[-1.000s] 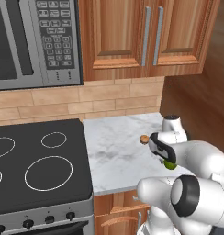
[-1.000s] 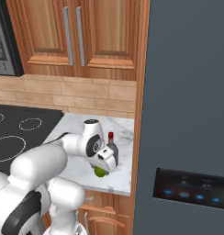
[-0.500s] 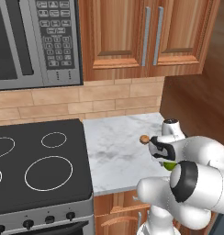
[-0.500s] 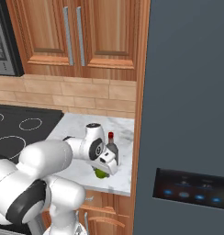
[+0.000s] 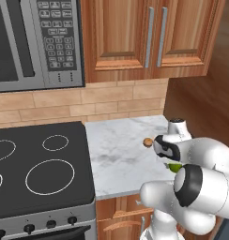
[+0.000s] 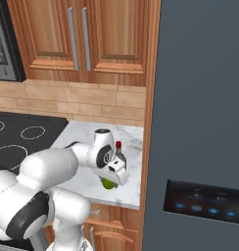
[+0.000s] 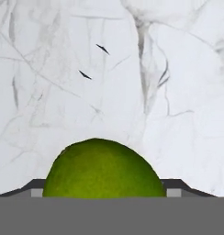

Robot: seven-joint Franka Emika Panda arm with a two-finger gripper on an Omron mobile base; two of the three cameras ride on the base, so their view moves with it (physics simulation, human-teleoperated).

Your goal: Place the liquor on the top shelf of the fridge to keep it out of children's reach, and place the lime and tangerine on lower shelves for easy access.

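Gripper (image 6: 110,180) down over lime (image 7: 103,168) on marble counter (image 5: 116,154) near fridge (image 6: 200,122), fingertips flanking it (grip unconfirmed). Likely light, firm, round and prone to rolling; best pinched across widest middle.

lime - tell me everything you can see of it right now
The lime is a round, bright green fruit with a finely dimpled, slightly glossy skin. It sits low on the white marble counter near its front edge, right under the gripper, whose dark fingertips flank it on both sides. In the right base view it peeks out green below the hand, in front of the liquor. Whether it has left the counter cannot be told.
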